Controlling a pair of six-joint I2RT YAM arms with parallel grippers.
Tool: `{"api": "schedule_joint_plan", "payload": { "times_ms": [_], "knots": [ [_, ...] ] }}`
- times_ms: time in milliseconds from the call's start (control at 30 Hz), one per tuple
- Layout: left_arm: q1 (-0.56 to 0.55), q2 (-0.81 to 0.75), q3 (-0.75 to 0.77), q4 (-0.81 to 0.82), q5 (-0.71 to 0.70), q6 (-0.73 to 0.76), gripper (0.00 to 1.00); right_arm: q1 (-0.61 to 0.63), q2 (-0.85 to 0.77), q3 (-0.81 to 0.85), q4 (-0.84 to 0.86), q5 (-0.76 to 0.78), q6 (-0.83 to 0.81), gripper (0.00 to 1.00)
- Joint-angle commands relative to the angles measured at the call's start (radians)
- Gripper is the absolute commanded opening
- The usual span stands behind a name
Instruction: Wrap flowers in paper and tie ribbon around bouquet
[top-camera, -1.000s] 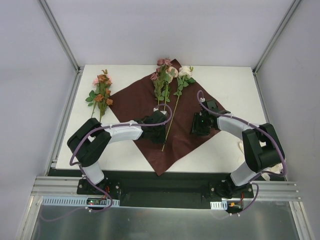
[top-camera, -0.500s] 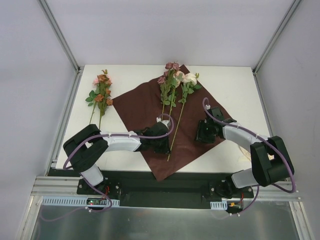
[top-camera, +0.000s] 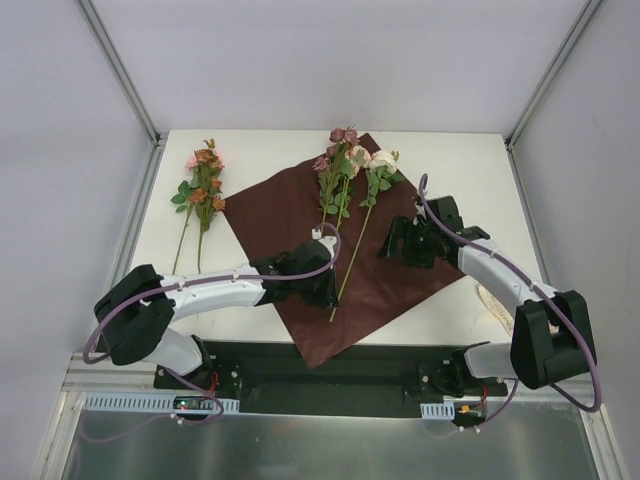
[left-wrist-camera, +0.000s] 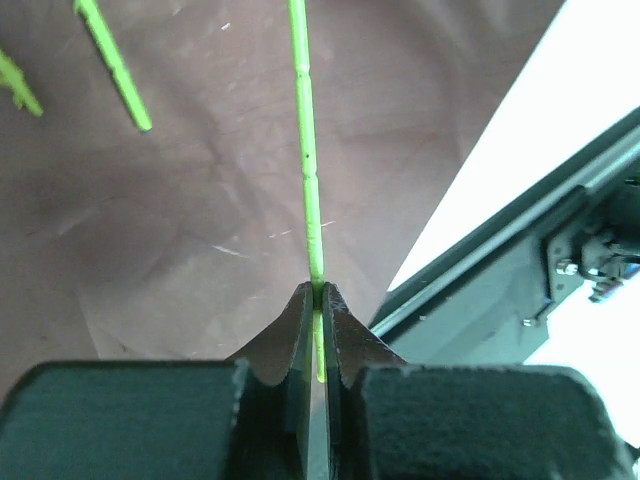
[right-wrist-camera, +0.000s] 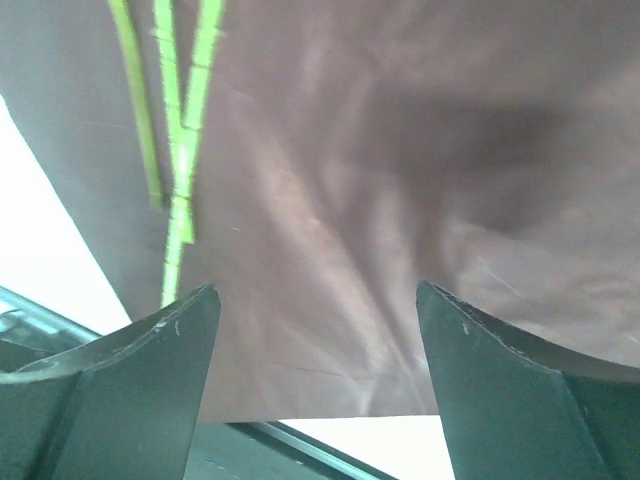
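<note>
The dark red paper lies flat as a diamond on the table. Two bunches of the flowers rest on it, pink blooms and cream blooms, stems pointing toward me. My left gripper is shut on the near end of one long green stem, which is pinched between its fingertips. My right gripper hovers open over the paper's right corner, with nothing between its fingers. The ribbon lies at the right, partly hidden by the right arm.
A third bunch with rust and pink blooms lies on the white table left of the paper. The table's near edge and a black frame rail run close beside the left gripper. Grey walls stand on the other three sides.
The paper and flowers have shifted to the right. My left gripper has stayed shut on the stem and risen a little. My right gripper has opened wide and moved back a little.
</note>
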Motion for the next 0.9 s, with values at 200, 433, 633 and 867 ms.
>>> {"api": "schedule_joint_plan", "payload": {
  "times_ms": [200,433,633,867],
  "knots": [
    [-0.025,-0.059,0.056,-0.040,0.065,0.014,0.00,0.023,0.234,0.162,0.309,-0.160,0.322,0.80],
    [-0.042,-0.076,0.038,-0.039,0.055,-0.001,0.00,0.025,0.308,0.202,0.361,-0.104,0.286,0.42],
    [-0.050,-0.094,0.030,-0.039,0.042,0.008,0.00,0.054,0.270,0.243,0.303,-0.054,0.226,0.01],
    [-0.037,-0.134,0.009,-0.080,-0.102,-0.015,0.00,0.207,0.139,0.371,0.164,0.172,0.125,0.01]
  ]
}}
